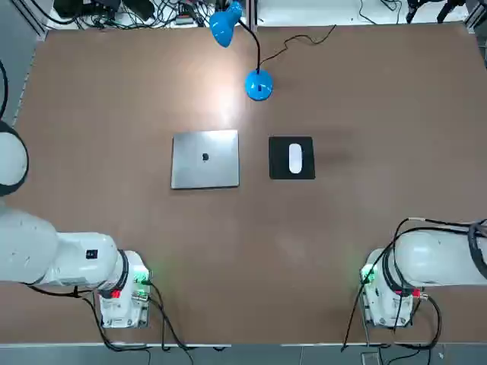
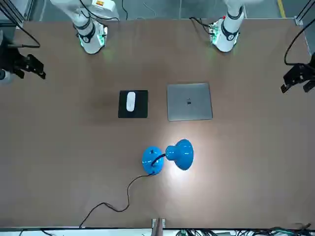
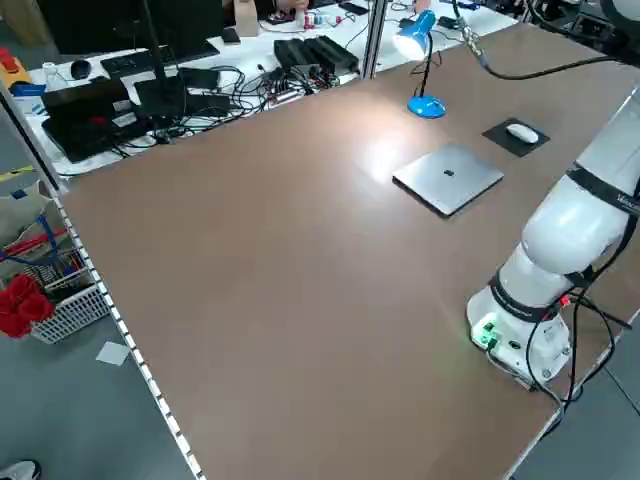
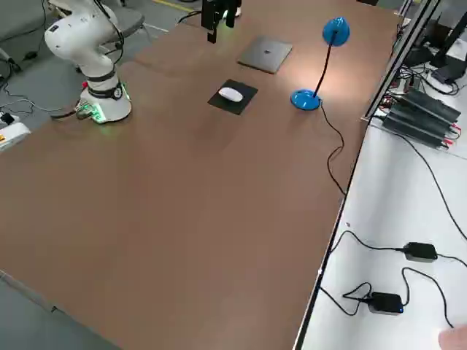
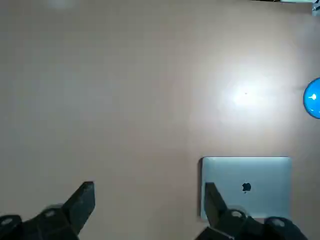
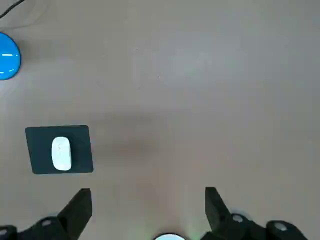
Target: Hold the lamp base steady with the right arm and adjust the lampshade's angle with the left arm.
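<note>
Now, going left to right in top view: left gripper (image 5: 147,210) hangs wide, holding nothing, above table (image 1: 114,114). Closed laptop (image 1: 205,159) lies at centre. Lampshade (image 1: 224,27) is at 12 o'clock, lamp base (image 1: 259,84) just below it. Mouse (image 1: 295,158) on pad (image 1: 279,158) at 3 o'clock of laptop. Right gripper (image 6: 147,212) also wide, empty.

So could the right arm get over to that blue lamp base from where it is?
Probably yes. The right gripper hangs open above bare table, and nothing stands between it and the lamp base; the mouse on its pad lies low. Whether it reaches that far is unclear.
</note>
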Robot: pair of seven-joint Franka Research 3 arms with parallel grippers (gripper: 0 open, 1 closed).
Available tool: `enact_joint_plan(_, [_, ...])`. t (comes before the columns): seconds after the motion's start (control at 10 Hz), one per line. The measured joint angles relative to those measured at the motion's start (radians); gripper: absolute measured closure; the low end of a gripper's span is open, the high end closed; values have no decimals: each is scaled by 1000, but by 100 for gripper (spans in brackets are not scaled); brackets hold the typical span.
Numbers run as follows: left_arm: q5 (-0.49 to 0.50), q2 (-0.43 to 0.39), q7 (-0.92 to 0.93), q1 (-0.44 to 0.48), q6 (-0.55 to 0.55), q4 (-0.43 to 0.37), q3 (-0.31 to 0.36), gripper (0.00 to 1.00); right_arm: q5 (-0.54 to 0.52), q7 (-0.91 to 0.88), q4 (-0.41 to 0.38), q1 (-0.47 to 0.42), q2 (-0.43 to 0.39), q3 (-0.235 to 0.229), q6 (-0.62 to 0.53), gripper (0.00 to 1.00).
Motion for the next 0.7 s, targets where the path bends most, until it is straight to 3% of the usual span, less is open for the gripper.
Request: enact_joint_plan(0.7, [0,1,0,5,8,15,3,2,1,1,-5,0,0,-3,5,0])
